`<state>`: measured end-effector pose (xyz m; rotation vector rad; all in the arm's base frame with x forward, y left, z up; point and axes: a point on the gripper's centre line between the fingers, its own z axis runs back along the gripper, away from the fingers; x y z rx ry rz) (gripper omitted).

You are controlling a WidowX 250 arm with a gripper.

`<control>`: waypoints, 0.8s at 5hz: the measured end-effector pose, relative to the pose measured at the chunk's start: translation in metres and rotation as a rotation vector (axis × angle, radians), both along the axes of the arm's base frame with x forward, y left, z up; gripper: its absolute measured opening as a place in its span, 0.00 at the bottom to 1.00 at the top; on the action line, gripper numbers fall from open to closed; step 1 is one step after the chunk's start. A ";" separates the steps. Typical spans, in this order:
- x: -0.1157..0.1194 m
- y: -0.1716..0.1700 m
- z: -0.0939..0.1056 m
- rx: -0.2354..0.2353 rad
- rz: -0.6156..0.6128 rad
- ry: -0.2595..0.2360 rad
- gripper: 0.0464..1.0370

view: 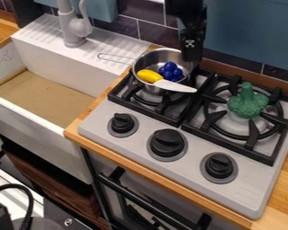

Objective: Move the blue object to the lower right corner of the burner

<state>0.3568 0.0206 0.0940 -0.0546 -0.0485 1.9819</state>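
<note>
The gripper (192, 50) hangs from the top edge, just above and beside the right side of the metal pot (136, 70). A cluster of round blue balls, the blue object (170, 72), lies inside this pot, to the left of and below the gripper. The pot stands on the left burner (164, 108) of the stove. Across the pot's front lies a knife with a yellow handle (149, 76) and a white blade, its tip sticking out over the rim.
Green toy broccoli (249, 102) stands on the right burner (251, 139). Three black knobs line the stove's front (242, 195). At the left are a white sink (38, 132) and a grey faucet (72, 24). The pot's wire handle (114, 57) points left. A tiled wall (137, 13) rises behind.
</note>
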 end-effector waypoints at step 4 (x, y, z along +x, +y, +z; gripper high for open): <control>0.021 0.048 -0.033 0.001 0.279 -0.102 0.96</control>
